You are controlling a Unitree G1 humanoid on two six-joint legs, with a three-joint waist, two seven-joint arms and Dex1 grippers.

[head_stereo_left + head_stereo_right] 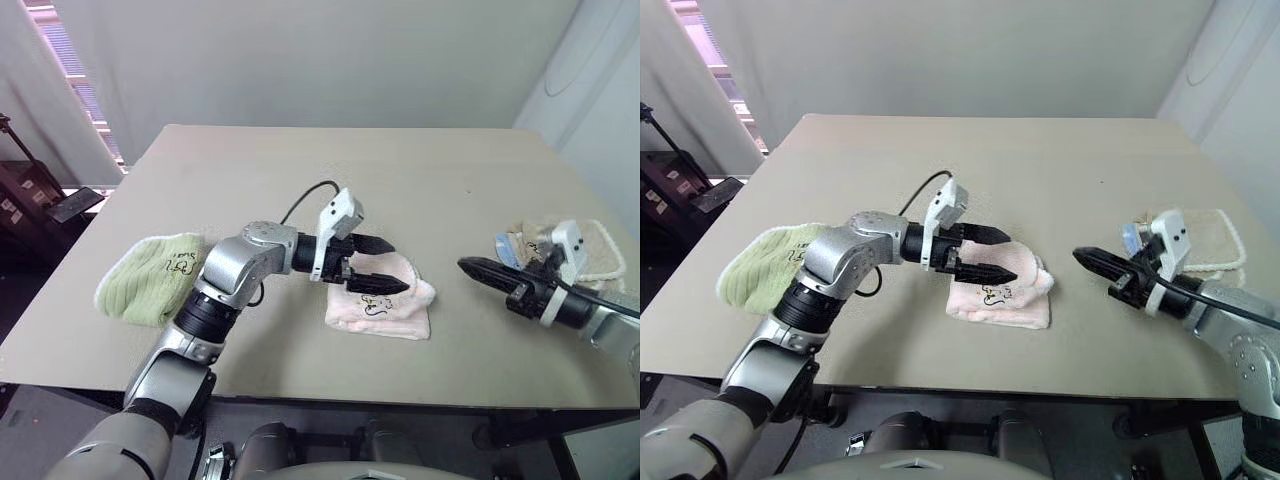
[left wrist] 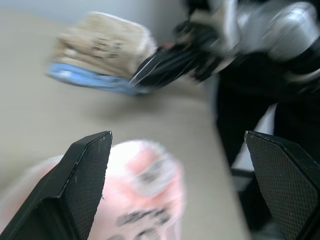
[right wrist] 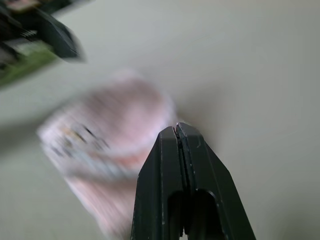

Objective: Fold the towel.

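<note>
The pink towel (image 1: 388, 310) lies folded into a small bundle near the table's front edge, its dark embroidered marks facing up. My left gripper (image 1: 388, 264) hovers well above the towel's rear part, its jaws wide open with nothing between them. The left wrist view shows the towel (image 2: 142, 195) below and between the two fingers (image 2: 75, 192). My right gripper (image 1: 470, 267) is shut and empty. It hangs a short way to the right of the towel and points at it. From the right wrist, the towel (image 3: 105, 140) lies beyond the closed fingertips (image 3: 176, 137).
A lime-green towel (image 1: 150, 277) lies folded at the table's left front. A beige towel (image 1: 592, 250) with a blue item (image 1: 505, 246) beside it sits at the right, behind my right arm. The tan table (image 1: 320, 170) stretches bare toward the back.
</note>
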